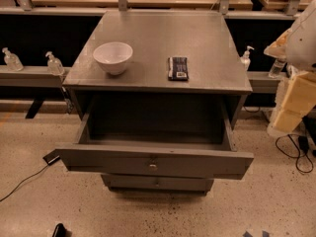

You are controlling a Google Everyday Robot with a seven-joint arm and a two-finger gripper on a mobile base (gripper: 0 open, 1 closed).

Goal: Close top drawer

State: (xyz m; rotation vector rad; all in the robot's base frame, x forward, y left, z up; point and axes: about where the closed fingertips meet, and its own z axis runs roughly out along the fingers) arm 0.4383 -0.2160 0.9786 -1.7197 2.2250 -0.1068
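Observation:
The top drawer (98, 158) of the grey metal cabinet (158, 80) is pulled far out toward me. Its inside looks empty and dark. Its flat front has a small round knob (153, 166) at the centre. A second grey drawer (158, 183) shows just below it, shut or nearly shut. My gripper is in view. Its pale, cream-coloured parts show at the right edge, to the right of the cabinet and apart from the drawer.
A white bowl (113, 57) and a dark snack bar (178, 67) sit on the cabinet top. Clear pump bottles (54, 63) stand on a ledge behind. Cables (291, 149) lie on the speckled floor at right, and a small dark object (59, 229) lies at bottom left.

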